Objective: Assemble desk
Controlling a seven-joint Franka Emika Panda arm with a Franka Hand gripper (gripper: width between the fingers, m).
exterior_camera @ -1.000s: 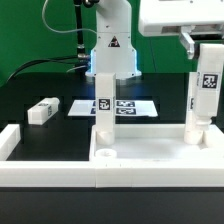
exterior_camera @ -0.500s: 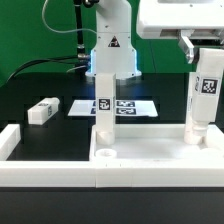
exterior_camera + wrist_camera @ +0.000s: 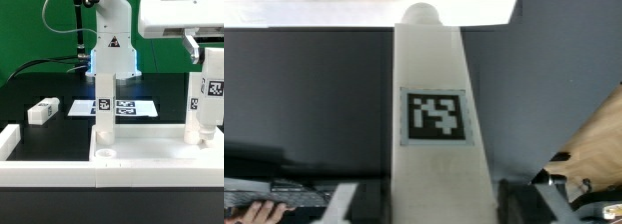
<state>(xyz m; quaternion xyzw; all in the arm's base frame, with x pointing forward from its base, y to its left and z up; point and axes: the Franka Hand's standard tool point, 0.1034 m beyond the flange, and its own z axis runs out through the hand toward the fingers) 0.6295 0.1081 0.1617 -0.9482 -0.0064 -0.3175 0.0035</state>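
Gripper (image 3: 205, 52) fingers part-closed on top of held leg (image 3: 206, 92), gripping it; its foot is in the air above the panel (image 3: 150, 160) on the ext view's right; not seated yet; two standing legs are upright in panel, prob done; loose leg (image 3: 42, 110) lies on table (image 3: 60, 128), well apart; I judge approx halfway at most, more legs to fit.

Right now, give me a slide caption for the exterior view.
Gripper holds a tagged leg post upright above the desk panel; two more posts stand there, a fourth post lies aside.
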